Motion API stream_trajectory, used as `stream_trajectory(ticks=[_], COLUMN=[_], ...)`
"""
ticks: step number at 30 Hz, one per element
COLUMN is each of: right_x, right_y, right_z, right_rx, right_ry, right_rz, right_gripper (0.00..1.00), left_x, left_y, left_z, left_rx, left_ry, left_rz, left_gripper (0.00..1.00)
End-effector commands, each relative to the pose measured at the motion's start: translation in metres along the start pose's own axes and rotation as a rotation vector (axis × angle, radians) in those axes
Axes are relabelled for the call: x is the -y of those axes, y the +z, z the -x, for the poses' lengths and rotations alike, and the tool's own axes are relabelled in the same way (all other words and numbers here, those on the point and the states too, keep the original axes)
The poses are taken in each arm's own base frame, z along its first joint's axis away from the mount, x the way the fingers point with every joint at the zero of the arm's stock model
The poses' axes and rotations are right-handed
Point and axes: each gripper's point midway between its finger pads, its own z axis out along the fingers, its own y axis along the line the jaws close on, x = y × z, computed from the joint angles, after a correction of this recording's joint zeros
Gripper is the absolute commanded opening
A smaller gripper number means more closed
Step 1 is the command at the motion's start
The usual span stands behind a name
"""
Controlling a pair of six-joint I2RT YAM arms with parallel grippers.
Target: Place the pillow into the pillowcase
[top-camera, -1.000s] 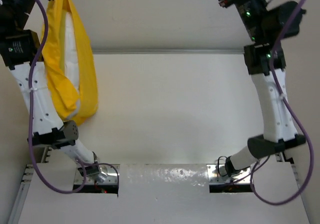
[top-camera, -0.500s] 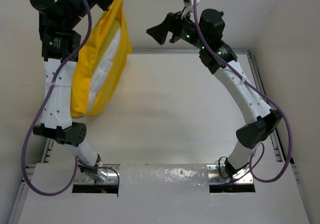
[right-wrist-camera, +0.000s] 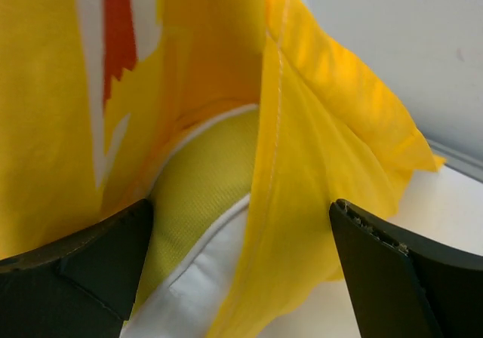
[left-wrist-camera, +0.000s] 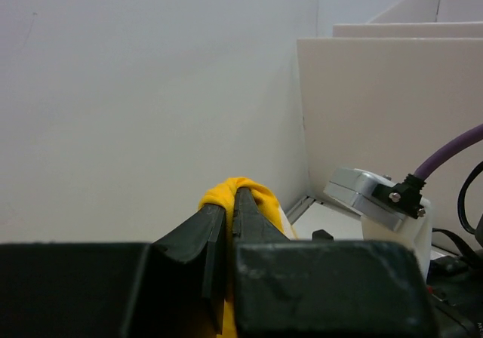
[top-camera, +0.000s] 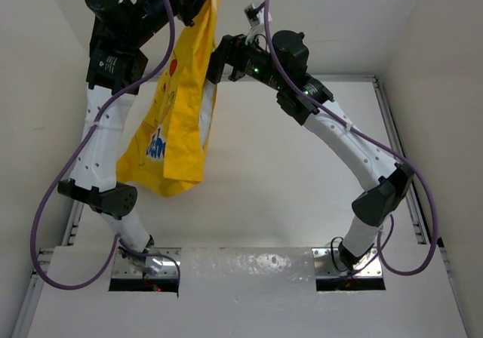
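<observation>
Now, L gripper [left-wrist-camera: 230,198]: jaws pressed together on a bunched yellow corner of the pillowcase [top-camera: 177,112], holding it high over the far-left part of the table [top-camera: 287,187]; case hangs free, bottom end looks clear of the table; R gripper [right-wrist-camera: 241,225]: jaws wide apart, straddling the case's seamed edge, not yet closed on anything.

Changes vs 1 s ago: L arm swung from the far-left edge toward centre; case has turned, so the printed face w/ blue lettering now faces the top cam, not the open side; R arm came in from the far right and now sits just beside the case's upper right edge; judgement: pillow [right-wrist-camera: 200,278] mostly bagged already, R gripper lining up to take the mouth edge so the case can be pulled or shaken down over the rest.

Hidden/unclear: only a thin white strip of pillow shows in the top view, so how far in it sits can't be told; case top cut off by the frame edge; can't tell if L gripper pinches pillow too; L wrist cam sees just the yellow bunch.
</observation>
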Motion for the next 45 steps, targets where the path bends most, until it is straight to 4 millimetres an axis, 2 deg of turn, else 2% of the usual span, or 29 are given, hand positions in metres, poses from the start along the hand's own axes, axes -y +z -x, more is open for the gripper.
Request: stream_trajectory(ticks=[1,3,4,6,7,8,10,11,12,13,14,15,16,19,23,25,28,29,31,32,34,35,37,38,39,40,41,42,45], right_x=[0.011,0.022,0.023,0.019,0.018,0.015,0.037,0.053,0.092,0.113,0.132,0.168,0.166,0.159,0.105,0.081,0.056,0.048,0.053,0.058,0.068,0.083,0.105,0.116,0.138,0.142,0.149,0.16,0.166], right_y=[0.004,0.012,0.015,0.028,0.031,0.033,0.027,0.019,-0.007,-0.025,-0.046,-0.078,-0.115,-0.175,-0.227,-0.233,-0.209,-0.193,-0.152,-0.119,-0.085,-0.053,-0.028,-0.016,0.001,0.009,0.011,0.019,0.033], right_z=[0.002,-0.009,-0.011,-0.018,-0.022,-0.024,-0.015,-0.003,0.024,0.047,0.068,0.087,0.125,0.178,0.235,0.25,0.253,0.245,0.22,0.191,0.153,0.108,0.049,0.019,-0.031,-0.069,-0.101,-0.142,-0.214], right_rx=[0.045,0.042,0.044,0.046,0.039,0.031,0.05,0.078,0.141,0.216,0.275,0.325,0.43,0.524,0.59,0.601,0.531,0.489,0.388,0.303,0.195,0.074,-0.079,-0.15,-0.263,-0.344,-0.424,-0.499,-0.598], right_ry=[0.044,0.069,0.079,0.135,0.155,0.168,0.167,0.183,0.188,0.198,0.178,0.138,0.075,-0.181,-0.434,-0.485,-0.504,-0.485,-0.451,-0.431,-0.419,-0.376,-0.275,-0.233,-0.177,-0.15,-0.119,-0.072,0.048], right_rz=[-0.095,-0.124,-0.12,-0.069,-0.055,-0.035,-0.083,-0.12,-0.208,-0.263,-0.322,-0.433,-0.527,-0.714,-0.763,-0.719,-0.559,-0.469,-0.399,-0.359,-0.324,-0.283,-0.248,-0.235,-0.225,-0.213,-0.218,-0.213,-0.208], right_gripper=[0.96,0.82,0.53,0.07,0.0,0.0,0.0,0.0,0.0,0.0,0.0,0.0,0.0,0.0,0.0,0.0,0.0,0.0,0.0,0.0,0.0,0.0,0.0,0.0,0.0,0.0,0.0,0.0,0.0], left_x=[0.012,0.013,0.014,0.013,0.012,0.011,0.009,0.01,0.01,0.01,0.012,0.012,0.012,0.006,-0.011,-0.016,-0.019,-0.019,-0.025,-0.031,-0.038,-0.055,-0.064,-0.081,-0.085,-0.087,-0.085,-0.082,-0.067], left_y=[-0.008,-0.008,-0.009,-0.009,-0.009,-0.009,-0.01,-0.013,-0.015,-0.015,-0.019,-0.02,-0.023,-0.03,-0.036,-0.038,-0.041,-0.042,-0.045,-0.049,-0.056,-0.068,-0.081,-0.098,-0.107,-0.115,-0.129,-0.138,-0.17], left_z=[0.053,0.056,0.057,0.057,0.055,0.053,0.046,0.046,0.045,0.035,0.036,0.032,0.025,0.02,0.014,0.009,-0.007,-0.011,-0.025,-0.03,-0.045,-0.06,-0.076,-0.103,-0.119,-0.133,-0.17,-0.185,-0.266], left_rx=[0.131,0.138,0.141,0.138,0.13,0.123,0.099,0.094,0.085,0.051,0.044,0.028,-0.002,-0.04,-0.077,-0.098,-0.143,-0.154,-0.189,-0.206,-0.244,-0.284,-0.319,-0.386,-0.428,-0.473,-0.572,-0.619,-0.81], left_ry=[0.082,0.083,0.082,0.084,0.084,0.082,0.087,0.095,0.107,0.122,0.136,0.145,0.152,0.163,0.175,0.168,0.145,0.134,0.087,0.07,-0.007,-0.041,-0.146,-0.214,-0.25,-0.263,-0.299,-0.277,-0.365], left_rz=[-0.012,-0.016,-0.013,-0.009,-0.003,0.001,0.013,0.014,0.011,0.006,0.003,0.0,-0.002,0.041,0.14,0.171,0.187,0.192,0.224,0.242,0.272,0.314,0.318,0.368,0.387,0.406,0.42,0.408,0.397], left_gripper=[0.0,0.0,0.0,0.0,0.0,0.0,0.0,0.3,0.55,0.9,1.0,1.0,1.0,1.0,1.0,1.0,1.0,1.0,1.0,1.0,1.0,1.0,1.0,1.0,1.0,1.0,1.0,1.0,1.0])
